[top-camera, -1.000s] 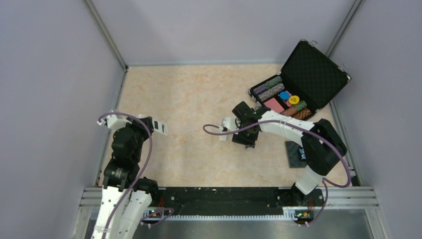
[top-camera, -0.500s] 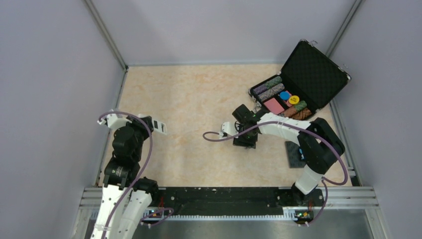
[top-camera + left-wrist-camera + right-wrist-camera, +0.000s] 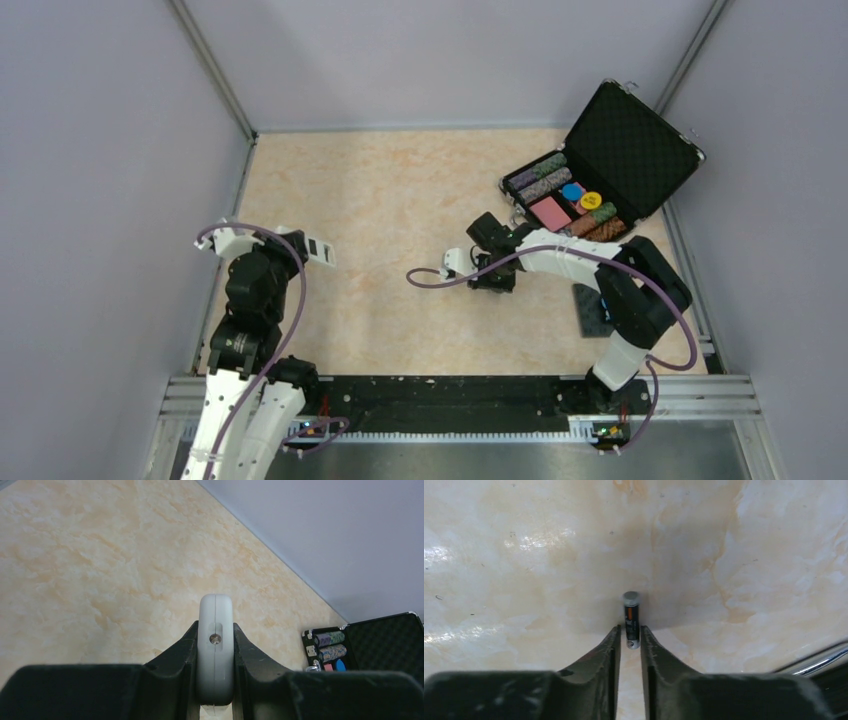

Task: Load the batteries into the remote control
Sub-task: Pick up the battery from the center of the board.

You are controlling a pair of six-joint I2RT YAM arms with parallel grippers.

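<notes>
Well left of the open black case (image 3: 640, 150), my left gripper (image 3: 215, 630) clamps the remote control (image 3: 215, 670) edge-on, clear of the table (image 3: 400, 190), I judge to present it for loading. Near that case's left corner my right gripper (image 3: 630, 630) is pinched on the near end of one battery (image 3: 631, 605) low at the table, ready to lift. Plain grey walls (image 3: 450, 60) box in that mottled beige surface

Marbled table (image 3: 390, 200), chip case (image 3: 630, 150), black pad (image 3: 587, 305)

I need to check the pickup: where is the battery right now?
In the right wrist view the battery rests on the table, its near end between the right gripper's fingertips, mid-table and near-left of the open chip case.
</notes>
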